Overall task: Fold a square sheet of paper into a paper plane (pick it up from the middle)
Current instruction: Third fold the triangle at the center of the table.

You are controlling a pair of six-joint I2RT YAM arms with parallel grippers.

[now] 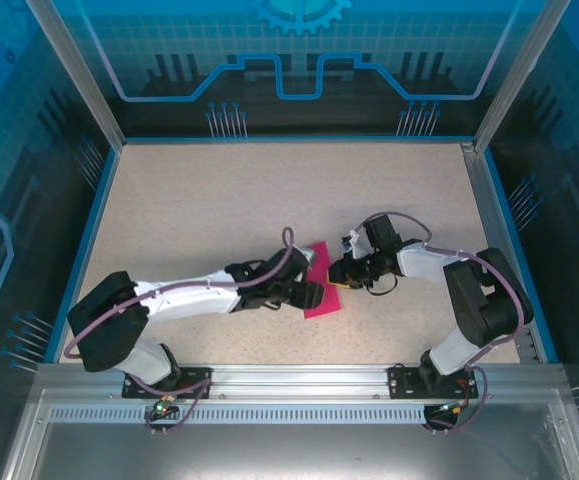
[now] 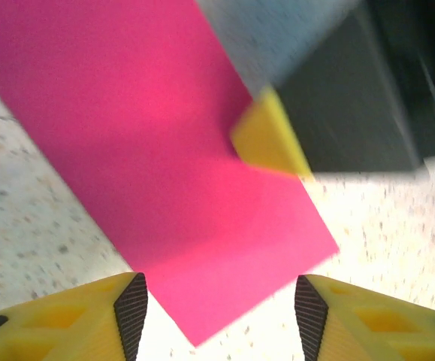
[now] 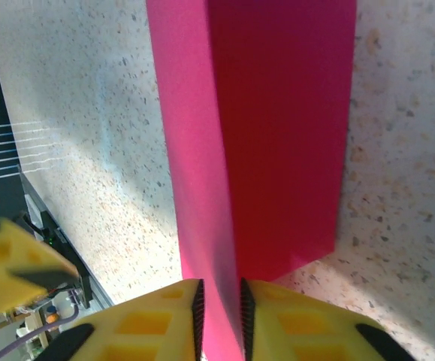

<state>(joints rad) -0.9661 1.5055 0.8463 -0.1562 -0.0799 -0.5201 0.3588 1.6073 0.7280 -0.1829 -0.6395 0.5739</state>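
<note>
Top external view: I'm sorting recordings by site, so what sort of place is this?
Probably a purpose-built robot test cell: a speckled tabletop enclosed by blue printed panels, with an aluminium rail along the near edge.

Left fingers (image 2: 89, 323) spread apart; right fingers (image 3: 149, 327) pinched nearly together.

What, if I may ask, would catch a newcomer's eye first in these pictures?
The bright magenta paper stands out at the middle of the speckled table, between both arms. The right tool pinches its edge, while the left tool stands open astride a corner.
</note>
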